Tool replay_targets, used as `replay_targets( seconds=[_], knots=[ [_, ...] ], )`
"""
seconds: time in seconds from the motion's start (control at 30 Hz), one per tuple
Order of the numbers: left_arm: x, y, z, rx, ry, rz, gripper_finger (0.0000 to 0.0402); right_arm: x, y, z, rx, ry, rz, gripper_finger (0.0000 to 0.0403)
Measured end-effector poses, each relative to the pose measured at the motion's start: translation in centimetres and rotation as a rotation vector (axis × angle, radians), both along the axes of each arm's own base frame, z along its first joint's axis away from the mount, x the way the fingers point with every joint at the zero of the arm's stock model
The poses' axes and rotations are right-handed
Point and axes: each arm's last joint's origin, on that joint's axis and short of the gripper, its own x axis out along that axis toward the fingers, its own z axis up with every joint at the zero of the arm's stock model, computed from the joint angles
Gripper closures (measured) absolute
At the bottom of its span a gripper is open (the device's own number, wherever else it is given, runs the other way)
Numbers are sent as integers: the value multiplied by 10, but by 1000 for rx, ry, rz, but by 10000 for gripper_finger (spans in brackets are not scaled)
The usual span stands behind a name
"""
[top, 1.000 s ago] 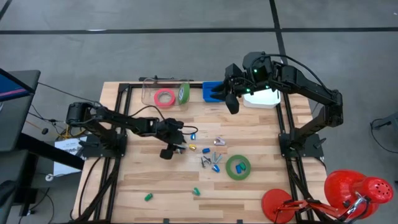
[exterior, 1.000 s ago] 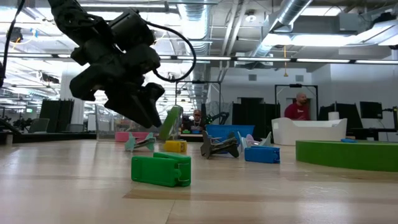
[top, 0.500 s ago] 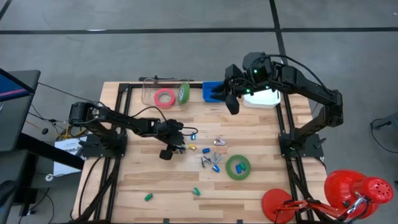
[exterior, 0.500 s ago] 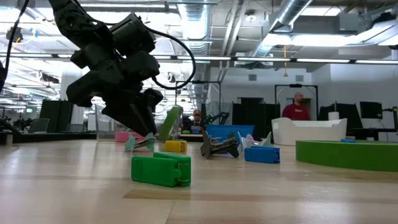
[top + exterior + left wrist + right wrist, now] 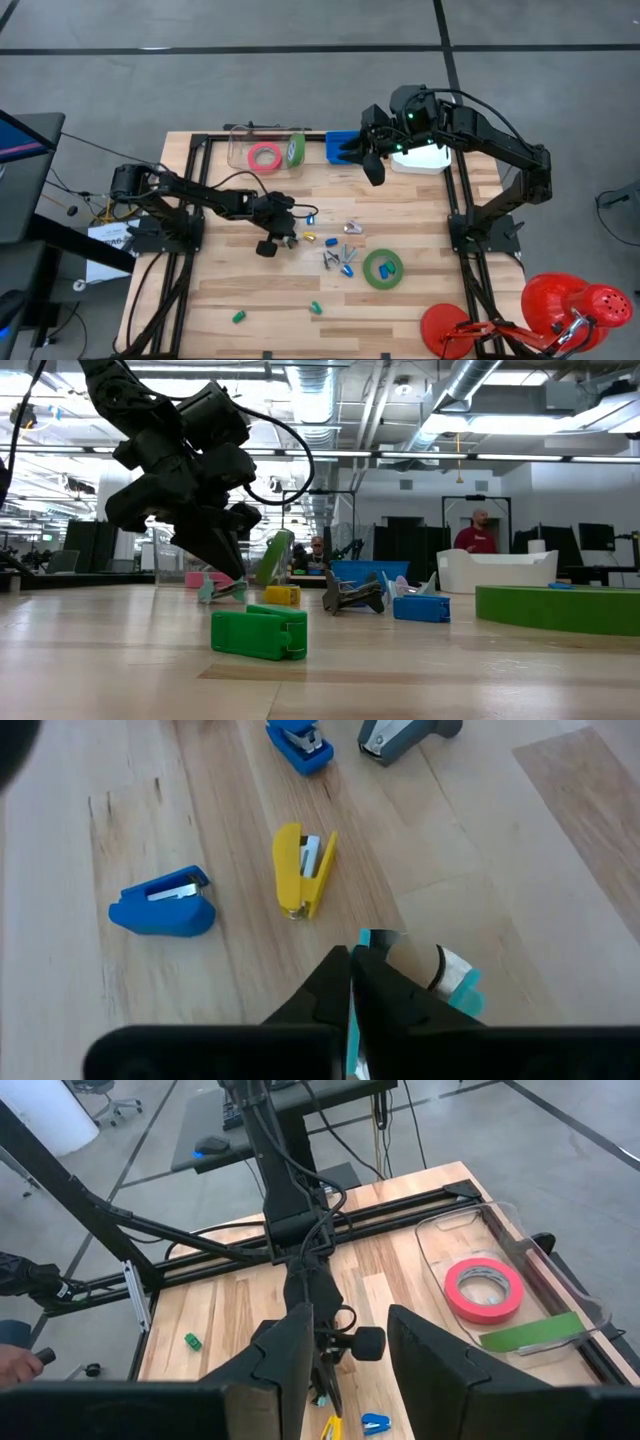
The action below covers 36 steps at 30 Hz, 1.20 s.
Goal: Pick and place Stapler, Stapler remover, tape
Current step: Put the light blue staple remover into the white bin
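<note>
My left gripper is low over the table's middle, shut on a small teal stapler remover. A yellow stapler and a blue stapler lie just beyond it. One green tape roll lies flat on the table to the right. A pink tape roll lies in the clear tray, and another green roll leans on edge at its right end. My right gripper hangs open, high over the far side. My left gripper pinches the teal remover's near edge between its two fingers; a thin teal strip shows in the slit between them. The fingers slant down from the table's left. The remover's underside rests on the table.
More small staplers and grey removers lie scattered around the middle, and two green ones near the front. A blue bin and a white bin stand at the far right. A person shows in the room behind.
My left gripper has shut its fingers on the teal remover while staying in place. The remover lies where it was on the table.
</note>
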Motion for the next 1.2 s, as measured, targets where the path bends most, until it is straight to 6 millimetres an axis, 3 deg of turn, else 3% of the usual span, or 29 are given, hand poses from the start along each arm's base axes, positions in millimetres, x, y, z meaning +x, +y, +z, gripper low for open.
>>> replay_targets(
  seconds=[0.47,1.2],
  knots=[
    [-1,0,7,-4,-16,7,399,0,0,0,0,0,0,278],
    [-27,1,99,19,-405,96,399,0,0,1,-4,-8,-3,278]
  ],
)
